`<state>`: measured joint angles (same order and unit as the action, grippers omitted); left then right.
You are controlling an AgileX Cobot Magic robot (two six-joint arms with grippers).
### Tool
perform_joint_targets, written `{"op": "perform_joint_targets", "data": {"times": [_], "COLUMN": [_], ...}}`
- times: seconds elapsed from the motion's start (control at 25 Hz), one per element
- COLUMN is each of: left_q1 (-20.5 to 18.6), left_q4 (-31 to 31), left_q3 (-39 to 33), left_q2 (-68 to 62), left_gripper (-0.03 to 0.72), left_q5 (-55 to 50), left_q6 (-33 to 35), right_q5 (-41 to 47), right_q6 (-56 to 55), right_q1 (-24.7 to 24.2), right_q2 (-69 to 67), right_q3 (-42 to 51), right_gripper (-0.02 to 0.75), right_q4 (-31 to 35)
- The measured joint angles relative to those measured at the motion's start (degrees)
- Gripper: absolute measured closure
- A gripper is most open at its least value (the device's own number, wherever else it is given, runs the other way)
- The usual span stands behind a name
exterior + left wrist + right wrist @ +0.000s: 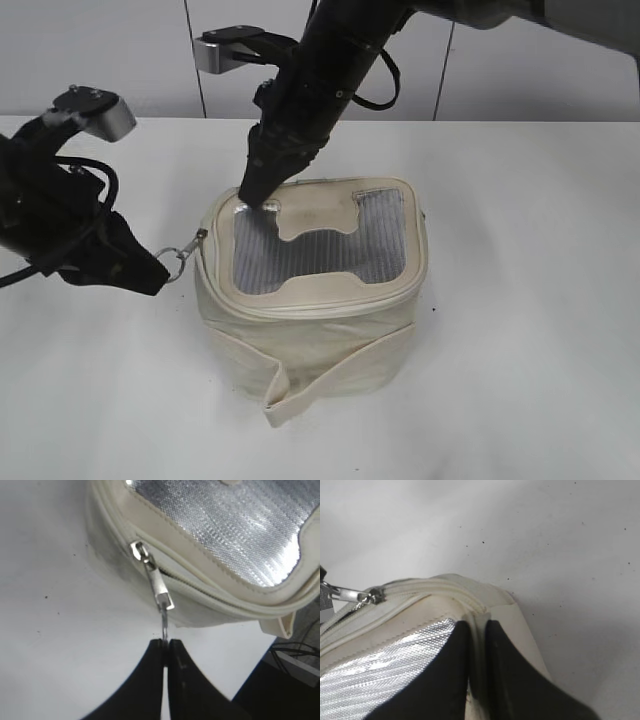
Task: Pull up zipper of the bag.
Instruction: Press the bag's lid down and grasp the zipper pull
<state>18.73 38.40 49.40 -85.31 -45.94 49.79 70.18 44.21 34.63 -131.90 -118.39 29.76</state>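
Observation:
The cream-white bag (300, 330) stands mid-table, its grey mesh lid window (330, 245) facing up and a loose strap (335, 372) across its front. The zipper track (300, 306) runs round the lid rim. One silver slider (141, 552) sits at the bag's left corner, with a dark open gap in the track beside it (186, 580). My left gripper (165, 642) (150, 272) is shut on that slider's ring pull (181, 254), left of the bag. My right gripper (257, 196) bears on the lid's back-left corner, its jaws (476, 627) pinching the cream rim. The second slider is not visible.
The bag stands on a white table (520, 380) with pale wall panels (120, 60) behind. Both black arms lean over the table's left half. In the left wrist view the table edge and dark cables (295, 655) show at the lower right.

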Motion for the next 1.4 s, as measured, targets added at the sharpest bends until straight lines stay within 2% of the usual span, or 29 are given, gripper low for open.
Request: {"op": "perform_joint_targets", "data": {"times": [0.4,0.72,0.88,1.12,1.4], "left_q1": [0.1,3.3,6.0,12.2,20.7], "left_q4": [1.4,1.2,0.8,-0.5,0.1], "left_q3": [0.1,0.1,0.1,0.1,0.1], "left_q2": [0.0,1.8,3.2,3.3,3.3], "left_gripper": [0.691,0.691,0.691,0.691,0.691], "left_q5": [-7.1,-12.5,-12.9,-10.7,-1.7], "left_q6": [-0.6,-3.6,-7.0,-12.7,-15.2], "right_q5": [0.2,0.2,0.2,0.2,0.2], "right_q6": [-0.6,-0.9,-1.1,-1.3,-1.3], "right_q1": [0.1,0.1,0.1,0.1,0.1], "right_q2": [0.0,0.0,0.0,0.0,0.0], "right_q3": [0.0,0.0,0.0,0.0,0.0], "right_gripper": [0.665,0.665,0.665,0.666,0.666], "right_q4": [0.0,-0.1,-0.1,-0.1,-0.1]}}
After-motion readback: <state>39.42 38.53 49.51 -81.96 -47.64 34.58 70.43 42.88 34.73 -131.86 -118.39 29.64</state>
